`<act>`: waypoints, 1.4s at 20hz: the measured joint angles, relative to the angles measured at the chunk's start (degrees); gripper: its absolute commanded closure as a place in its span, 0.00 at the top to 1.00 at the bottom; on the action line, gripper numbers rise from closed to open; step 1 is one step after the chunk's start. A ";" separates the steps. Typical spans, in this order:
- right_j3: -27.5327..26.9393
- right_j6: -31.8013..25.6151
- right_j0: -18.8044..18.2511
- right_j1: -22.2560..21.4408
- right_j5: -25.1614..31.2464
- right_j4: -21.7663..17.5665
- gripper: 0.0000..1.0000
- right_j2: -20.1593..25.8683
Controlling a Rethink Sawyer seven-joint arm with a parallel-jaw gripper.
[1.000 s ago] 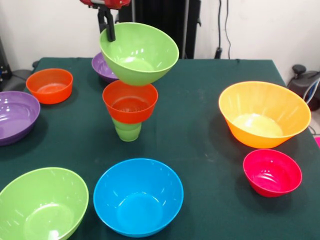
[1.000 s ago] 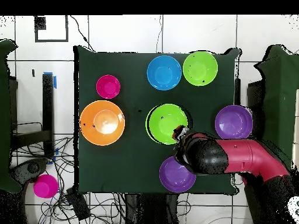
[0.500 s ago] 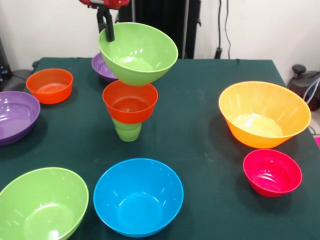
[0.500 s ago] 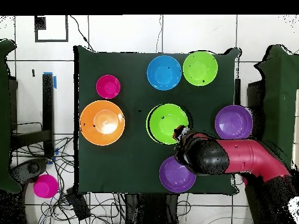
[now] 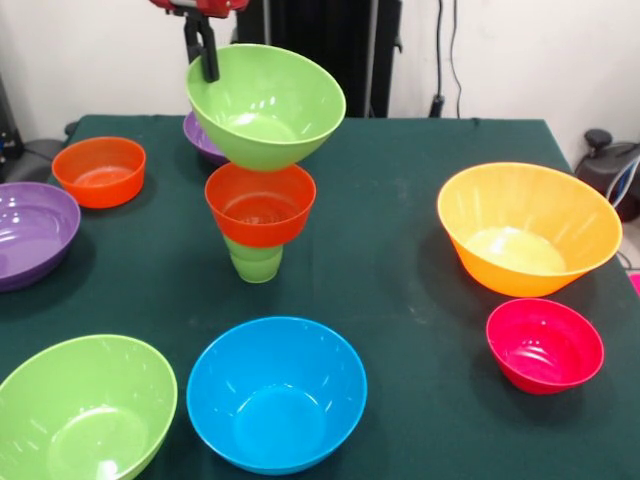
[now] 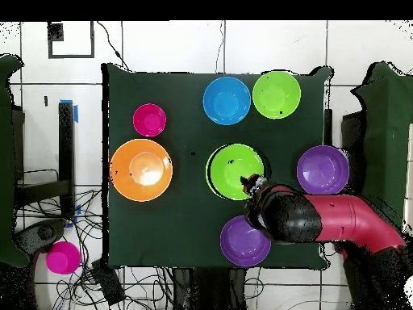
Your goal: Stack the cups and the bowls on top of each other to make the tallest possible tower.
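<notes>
Three pieces made my tower (image 5: 258, 200) mid-table: light-green cup (image 5: 256, 262), orange-red bowl (image 5: 260, 203), lime-green bowl (image 5: 265, 105) tilted above. I had the gripper (image 5: 206, 58) pinching that bowl's far rim, apparently to settle it level before release.

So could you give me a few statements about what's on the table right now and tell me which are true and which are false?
1. The gripper holds the rim of a lime-green bowl at the top of the tower. True.
2. That bowl sits level. False: it is tilted.
3. The blue bowl is part of the tower. False: it stands alone on the table.
4. An orange-red bowl sits above the light-green cup. True.
5. The pink-red bowl sits inside the large orange bowl. False: it stands beside it.
</notes>
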 measured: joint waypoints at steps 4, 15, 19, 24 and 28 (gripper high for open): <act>-0.15 0.00 -0.48 -0.01 -0.01 0.01 0.00 0.00; -0.24 0.00 -1.40 0.04 -0.01 0.01 0.00 0.00; -0.26 0.00 -1.39 0.70 0.00 0.00 0.00 -0.01; -0.36 0.00 -1.15 1.64 -0.01 0.01 0.00 -0.20; -0.36 0.00 -0.53 2.47 -0.01 -0.23 0.00 -0.60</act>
